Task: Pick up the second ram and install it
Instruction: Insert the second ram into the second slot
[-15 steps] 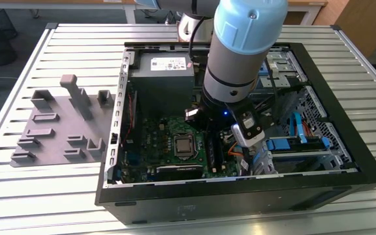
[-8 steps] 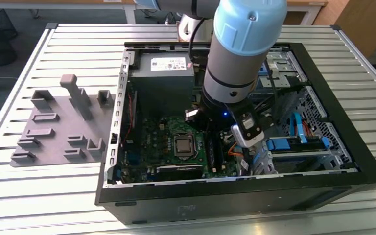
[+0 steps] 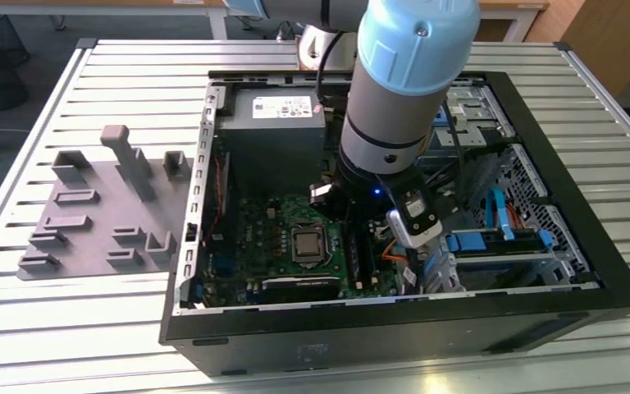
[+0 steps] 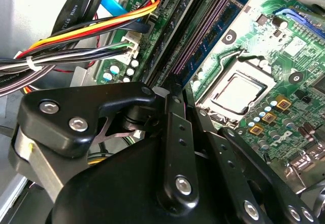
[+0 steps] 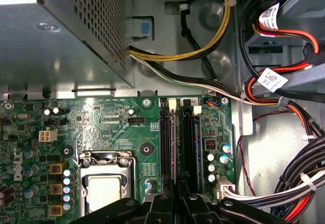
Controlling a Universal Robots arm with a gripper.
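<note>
— Slatted metal counter (image 3: 96, 328), an open computer case (image 3: 403, 328) lying on it. Where are you in all that?

— My arm (image 3: 403, 82) reaches down inside the case, past the power supply (image 3: 271, 123). My jaws hang low over the green motherboard (image 5: 111, 117), right above the long black memory slots (image 5: 170, 137), just beside the processor socket (image 5: 104, 191). A bundle of coloured cables (image 4: 76, 31) runs close by on the other side.

— Are you holding the second ram?

— Most likely, yes. My jaws are nearly shut and seem to be pinching something.

— Can you see the stick?

— I cannot pick it out for certain. The grey holder plate (image 3: 85, 238), out on the counter at the exterior view's left, well apart from me, shows its blocks but no green stick that I can make out. So I judge the stick is off the holder and down here with me, most likely between my jaws.

— How far along does that put you?

— Picking up looks done, by my reckoning. I am lined up along the slots, so this is the installing part. Whether the stick is fully seated, with the slot latches closed, the views do not let me say; I would not call the task finished on this evidence.
</note>
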